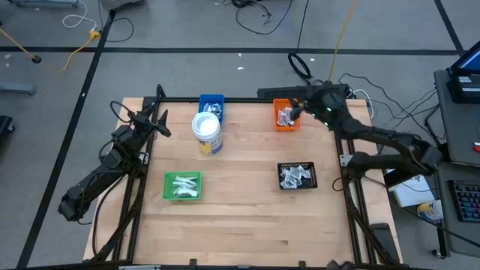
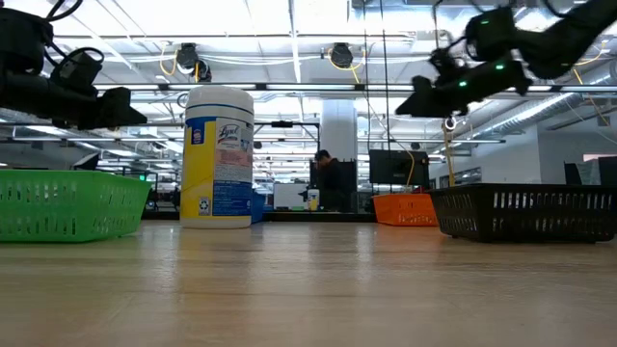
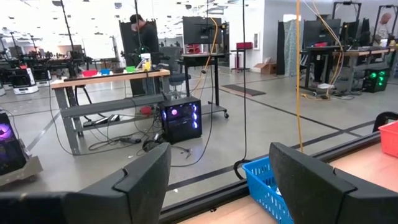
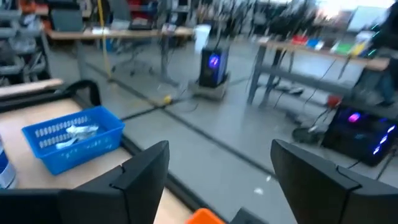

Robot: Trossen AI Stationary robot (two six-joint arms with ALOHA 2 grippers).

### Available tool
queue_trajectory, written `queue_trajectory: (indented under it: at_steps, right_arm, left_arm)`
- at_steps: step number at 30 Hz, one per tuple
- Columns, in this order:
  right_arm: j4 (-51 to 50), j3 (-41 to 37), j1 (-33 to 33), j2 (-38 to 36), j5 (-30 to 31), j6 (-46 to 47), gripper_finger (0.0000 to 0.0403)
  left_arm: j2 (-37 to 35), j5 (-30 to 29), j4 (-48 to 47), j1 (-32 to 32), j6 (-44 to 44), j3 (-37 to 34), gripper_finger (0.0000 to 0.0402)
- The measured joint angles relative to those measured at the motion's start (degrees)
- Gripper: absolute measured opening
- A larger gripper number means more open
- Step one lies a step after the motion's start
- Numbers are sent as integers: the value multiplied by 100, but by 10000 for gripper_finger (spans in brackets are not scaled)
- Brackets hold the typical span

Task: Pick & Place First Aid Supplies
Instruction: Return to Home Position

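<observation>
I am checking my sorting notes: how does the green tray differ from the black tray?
The green tray is bright green and lies toward the left arm; the black tray is dark and lies toward the right arm. The green tray holds white packets; the black tray holds silvery-grey packets. Both are slotted rectangular baskets standing flat on the table.

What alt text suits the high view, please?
Wooden table with four bins of small packets and a white tub. The right arm hovers by the orange bin, jaws open; the left arm waits at the left edge.
</observation>
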Motion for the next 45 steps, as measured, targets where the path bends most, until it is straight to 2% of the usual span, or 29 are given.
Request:
queue_trajectory:
  at_steps: [7, 12, 22, 31, 45]
  right_arm:
    - [218, -1102, -405, -1512, -12, -43, 277]
    - [266, -1673, -562, -2283, -19, -23, 279]
    - [417, -2836, -575, -3187, -21, -20, 279]
    - [294, -3226, -575, -3584, -20, 48, 275]
    - [-1933, -3238, -575, -4777, -18, 147, 273]
  left_arm:
    - [43, 4, 0, 0, 1, -1, 274]
    - [67, 6, 0, -1, 1, -1, 273]
    - [67, 7, 0, -2, 2, -2, 274]
    - [67, 5, 0, -2, 2, -2, 273]
    - [67, 4, 0, -2, 2, -2, 273]
